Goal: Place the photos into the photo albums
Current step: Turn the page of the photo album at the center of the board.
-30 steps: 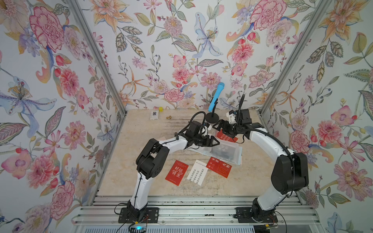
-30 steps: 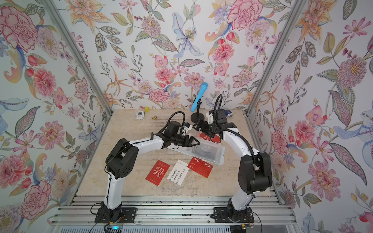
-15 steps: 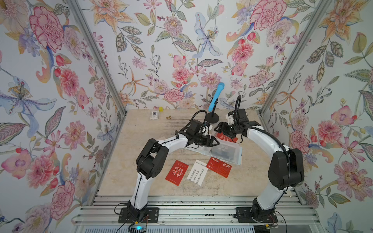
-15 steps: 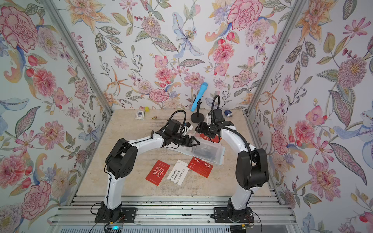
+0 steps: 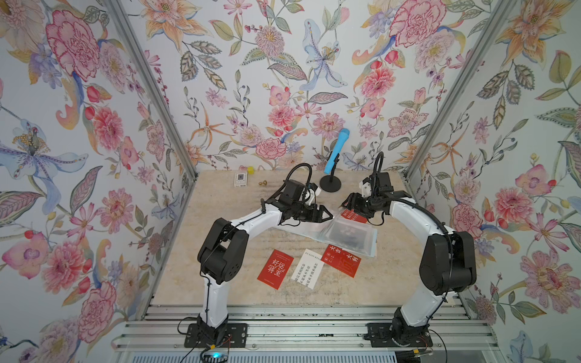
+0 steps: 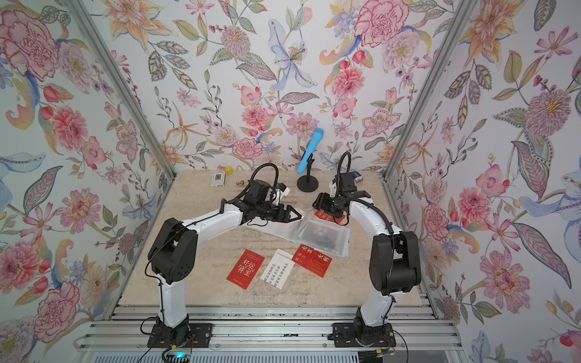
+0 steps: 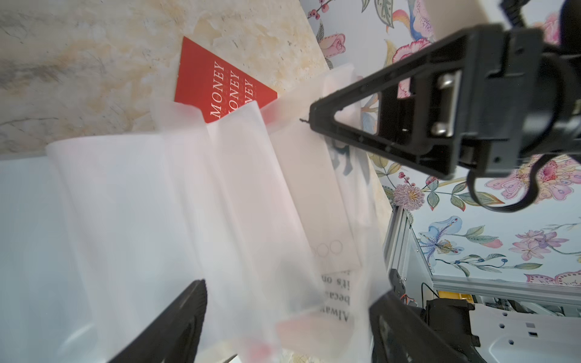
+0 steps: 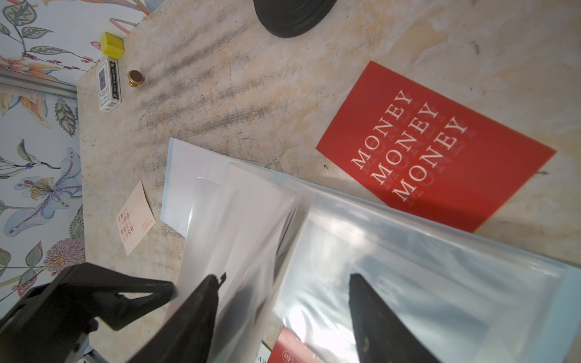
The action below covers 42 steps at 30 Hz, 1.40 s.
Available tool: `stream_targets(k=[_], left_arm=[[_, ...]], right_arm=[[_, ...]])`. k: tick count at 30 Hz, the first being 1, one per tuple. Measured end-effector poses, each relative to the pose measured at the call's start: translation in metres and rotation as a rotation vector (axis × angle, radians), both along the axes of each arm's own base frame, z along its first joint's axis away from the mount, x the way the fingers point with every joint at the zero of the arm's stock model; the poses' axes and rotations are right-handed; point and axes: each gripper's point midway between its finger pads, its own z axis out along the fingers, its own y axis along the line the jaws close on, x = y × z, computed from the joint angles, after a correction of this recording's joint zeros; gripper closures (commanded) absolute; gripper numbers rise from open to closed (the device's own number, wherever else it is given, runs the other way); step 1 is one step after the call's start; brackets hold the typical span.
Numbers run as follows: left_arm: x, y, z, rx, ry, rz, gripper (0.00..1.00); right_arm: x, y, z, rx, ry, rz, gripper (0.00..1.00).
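The pale blue photo album [image 5: 352, 234] [image 6: 323, 234] lies open mid-table, its clear sleeve pages lifted and blurred. My left gripper [image 5: 327, 215] [image 7: 287, 327] is open, with loose pages [image 7: 220, 204] hanging between its fingers. My right gripper [image 5: 347, 202] [image 8: 284, 314] faces it, also open, over the pages [image 8: 440, 283]. The red "MONEY" photo [image 5: 353, 215] [image 8: 437, 147] lies flat at the album's far edge. Two red photos [image 5: 275, 268] [image 5: 341, 260] and a white one [image 5: 307, 272] lie in front. A pale pink photo [image 8: 135, 217] lies beside the album. Printed text [image 7: 336, 292] shows through a sleeve.
A blue microphone on a black stand [image 5: 330, 185] rises just behind the grippers. A small white box [image 5: 240, 179], a yellow cube [image 5: 250, 170] and a brass knob [image 5: 262, 183] sit at the back left. Floral walls close three sides.
My right gripper has moved down and slightly right and its jaws have narrowed. The left arm has risen slightly and moved left.
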Motion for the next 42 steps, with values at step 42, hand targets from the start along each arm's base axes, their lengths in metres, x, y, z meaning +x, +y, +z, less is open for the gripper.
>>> stream_targets(k=[42], left_arm=[[0.002, 0.076, -0.024, 0.032, 0.016, 0.135, 0.17]], right_arm=[[-0.043, -0.004, -0.064, -0.062, 0.149, 0.052, 0.25]])
